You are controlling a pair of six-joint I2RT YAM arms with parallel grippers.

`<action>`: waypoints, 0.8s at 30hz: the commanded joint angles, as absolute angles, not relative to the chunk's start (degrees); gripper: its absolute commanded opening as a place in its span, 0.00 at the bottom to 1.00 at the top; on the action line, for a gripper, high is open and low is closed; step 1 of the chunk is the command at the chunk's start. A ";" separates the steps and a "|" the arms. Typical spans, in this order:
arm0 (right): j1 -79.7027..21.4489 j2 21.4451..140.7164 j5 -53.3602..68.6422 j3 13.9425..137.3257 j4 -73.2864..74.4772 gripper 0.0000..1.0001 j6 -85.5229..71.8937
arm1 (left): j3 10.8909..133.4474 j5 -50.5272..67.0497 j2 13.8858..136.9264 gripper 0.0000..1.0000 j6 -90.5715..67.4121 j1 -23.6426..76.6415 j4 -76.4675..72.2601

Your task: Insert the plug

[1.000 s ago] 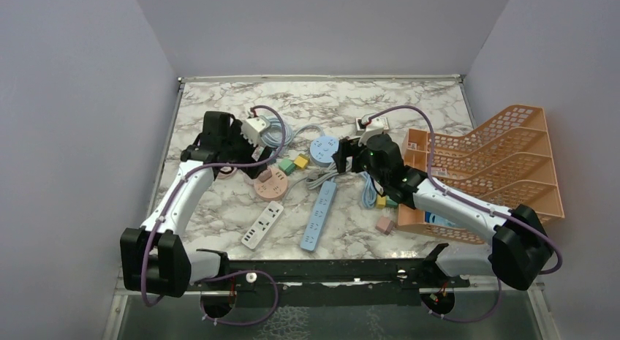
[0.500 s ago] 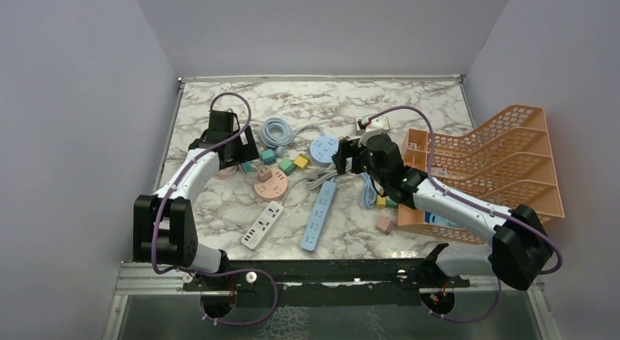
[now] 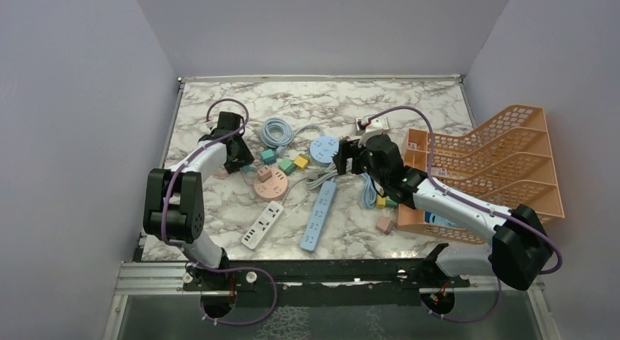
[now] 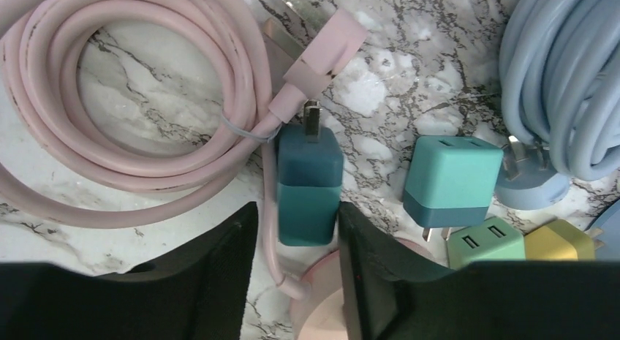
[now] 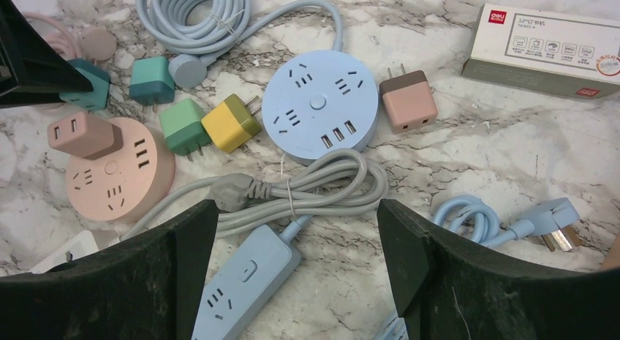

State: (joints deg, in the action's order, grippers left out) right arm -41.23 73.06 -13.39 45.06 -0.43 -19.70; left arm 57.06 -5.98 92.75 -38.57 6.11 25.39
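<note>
A dark teal plug lies on the marble with its prongs pointing away, beside a coiled pink cable. My left gripper straddles it. The right finger touches the plug's side. A gap with a strand of pink cord remains at the left finger. From above, the left gripper sits low, just left of the round pink power strip, which holds a pink cube plug. My right gripper hovers open over a grey cord and a long blue strip, with nothing between its fingers.
Loose plugs lie close by: teal, green, yellow. A blue cable coil, a round blue strip, a white strip and a white box crowd the middle. An orange rack stands at the right.
The left arm swung in and came down beside the pink strip, and its jaws narrowed around the dark teal plug. The right arm stayed where it was.
</note>
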 commanded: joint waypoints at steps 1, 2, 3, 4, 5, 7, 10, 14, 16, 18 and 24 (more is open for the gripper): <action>-41.04 72.73 -13.07 45.24 -0.88 0.80 -20.19 | 59.95 -8.07 93.46 0.40 -39.95 6.07 25.44; -41.04 72.63 -13.16 45.10 -0.88 0.80 -20.29 | 60.14 -8.07 93.63 0.36 -39.91 6.06 25.47; -41.04 72.45 -13.30 44.97 -0.88 0.80 -20.38 | 60.34 -8.13 93.87 0.35 -39.76 6.06 25.49; -41.04 72.20 -13.47 44.74 -0.92 0.80 -20.43 | 60.55 -8.17 94.18 0.35 -39.54 6.04 25.41; -41.04 71.90 -13.74 44.62 -1.01 0.80 -20.45 | 60.72 -8.16 94.54 0.35 -39.32 6.06 25.47; -41.04 71.54 -14.23 44.32 -1.05 0.80 -20.39 | 60.89 -8.02 95.48 0.35 -39.06 6.06 25.47; -41.04 71.22 -14.59 44.26 -0.93 0.80 -20.25 | 61.23 -8.22 96.35 0.37 -38.94 6.11 25.69; -41.04 70.95 -14.51 44.14 -0.75 0.80 -20.38 | 61.56 -7.86 97.08 0.41 -38.54 6.06 25.68; -41.04 70.74 -14.35 44.07 -0.77 0.80 -20.45 | 61.76 -7.90 97.12 0.41 -38.22 6.06 25.66; -41.04 70.54 -14.33 44.08 -0.79 0.80 -20.41 | 62.09 -7.91 97.12 0.42 -37.80 6.06 25.66; -41.04 70.03 -13.23 44.43 -0.68 0.79 -20.43 | 63.66 -6.74 97.80 0.28 -34.82 6.13 25.31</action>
